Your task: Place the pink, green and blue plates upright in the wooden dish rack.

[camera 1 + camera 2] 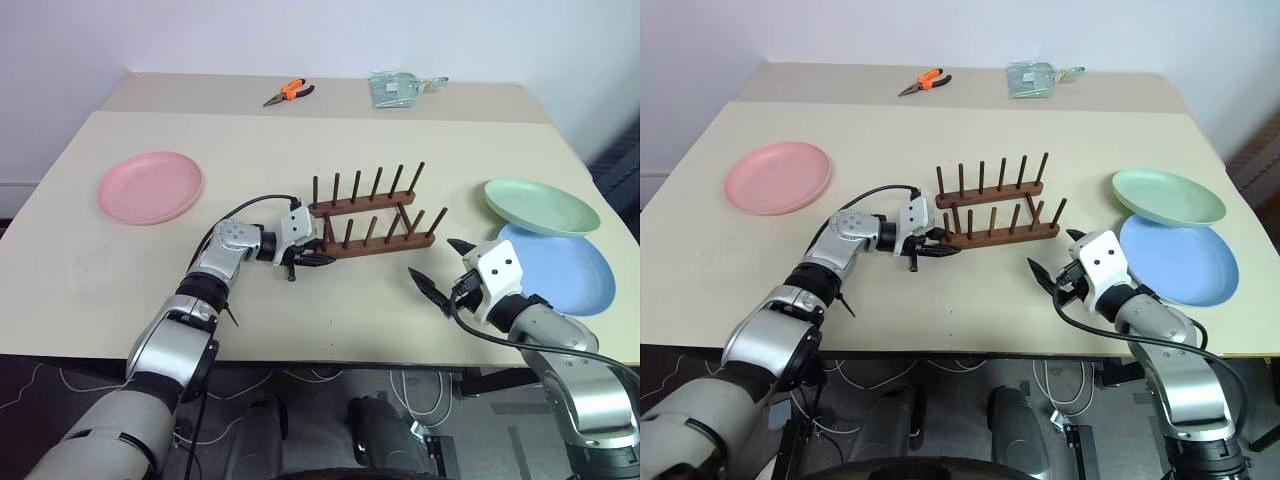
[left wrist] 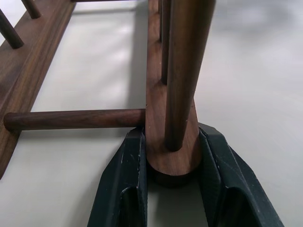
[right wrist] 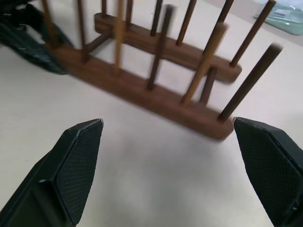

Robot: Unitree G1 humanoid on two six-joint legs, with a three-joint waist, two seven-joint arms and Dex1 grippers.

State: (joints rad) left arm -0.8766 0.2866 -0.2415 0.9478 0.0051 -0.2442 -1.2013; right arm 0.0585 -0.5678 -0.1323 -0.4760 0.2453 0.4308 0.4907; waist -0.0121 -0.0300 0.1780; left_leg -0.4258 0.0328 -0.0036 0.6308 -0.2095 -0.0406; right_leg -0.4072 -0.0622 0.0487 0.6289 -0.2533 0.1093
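The wooden dish rack [image 1: 370, 215] stands mid-table with bare pegs. My left gripper [image 1: 312, 260] is shut on the left end of its near rail; in the left wrist view both fingers [image 2: 125, 175] press the rail end [image 2: 170, 156]. To the right of the rack, just off its right end, my right gripper [image 1: 432, 258] hovers open with nothing between its jaws and faces the rack [image 3: 156, 99]. The pink plate [image 1: 150, 186] lies flat at the far left. At the right, the green plate [image 1: 540, 205] rests partly over the blue plate [image 1: 565, 270].
Orange-handled pliers [image 1: 290, 93] and a pale green packet [image 1: 397, 88] lie on the back table section. The blue plate sits close to the table's right front edge [image 1: 600, 350]. Bare tabletop [image 1: 120, 290] stretches between the pink plate and the rack.
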